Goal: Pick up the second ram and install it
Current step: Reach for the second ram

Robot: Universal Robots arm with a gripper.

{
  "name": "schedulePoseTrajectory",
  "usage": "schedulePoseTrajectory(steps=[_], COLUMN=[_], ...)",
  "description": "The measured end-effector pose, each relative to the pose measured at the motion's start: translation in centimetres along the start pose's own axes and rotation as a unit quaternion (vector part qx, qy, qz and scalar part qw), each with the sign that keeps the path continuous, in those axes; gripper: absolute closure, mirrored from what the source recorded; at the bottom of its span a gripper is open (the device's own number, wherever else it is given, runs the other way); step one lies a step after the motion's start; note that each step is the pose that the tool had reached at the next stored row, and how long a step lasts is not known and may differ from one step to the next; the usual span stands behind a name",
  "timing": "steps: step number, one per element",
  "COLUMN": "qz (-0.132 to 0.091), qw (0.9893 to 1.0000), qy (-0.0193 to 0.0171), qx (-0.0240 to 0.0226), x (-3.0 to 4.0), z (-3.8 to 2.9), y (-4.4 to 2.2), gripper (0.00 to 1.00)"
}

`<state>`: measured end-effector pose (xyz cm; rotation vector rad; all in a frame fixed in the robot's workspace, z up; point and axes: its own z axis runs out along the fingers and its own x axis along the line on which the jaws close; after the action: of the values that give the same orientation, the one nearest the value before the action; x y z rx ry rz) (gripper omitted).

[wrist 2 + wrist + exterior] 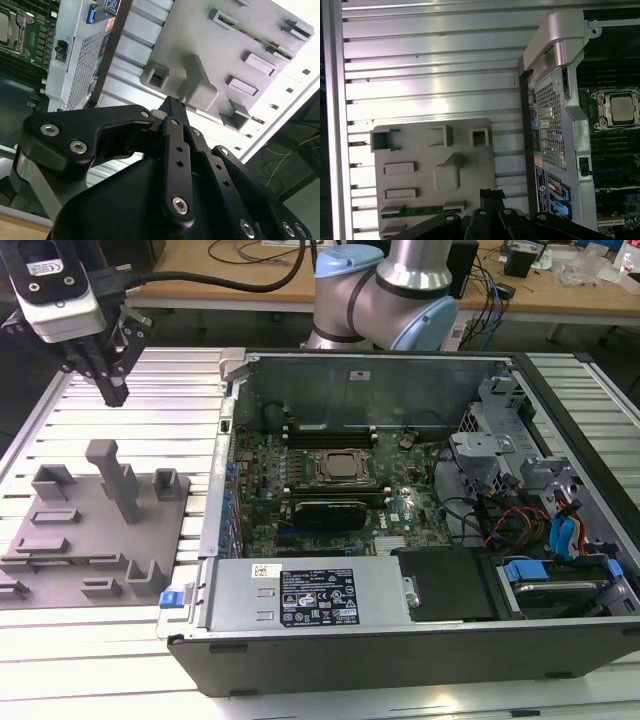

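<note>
The gripper [113,390] hangs above the grey fixture [90,540] on the table [170,400], beside the open computer case [400,640]. Its fingers are pressed together and pinch nothing. The second ram [420,210] lies in a slot along one edge of the fixture, apart from the gripper. Status, as judged: pickup not yet done; installation on the motherboard [262,475] is outstanding.

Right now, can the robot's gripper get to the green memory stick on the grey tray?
Probably yes. The gripper hangs above the grey tray, shut and empty. The green memory stick lies bare in its slot near the tray's edge, and nothing seems to cover it.
</note>
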<state>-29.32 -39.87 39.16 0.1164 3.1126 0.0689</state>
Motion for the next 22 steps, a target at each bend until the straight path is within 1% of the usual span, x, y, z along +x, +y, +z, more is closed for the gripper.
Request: schedulePoseTrajectory(steps=[4,6,9,11,13,19,22], qz=[0.0,0.0,0.0,0.0,0.0,0.0,0.0], qw=[1.0,1.0,1.0,1.0,1.0,1.0,1.0], qy=[0.0,0.0,0.0,0.0,0.0,0.0,0.0], qx=[0.0,0.0,0.0,0.0,0.0,0.0,0.0], x=[0.46,1.11,1.85,2.19,2.83,3.83,4.2], z=[0.0,0.0,0.02,0.03,0.03,0.04,0.04], y=[-0.03,-0.08,-0.13,-0.16,-0.21,-0.28,-0.31], gripper=[0.89,0.89,0.89,0.89,0.89,0.89,0.89])
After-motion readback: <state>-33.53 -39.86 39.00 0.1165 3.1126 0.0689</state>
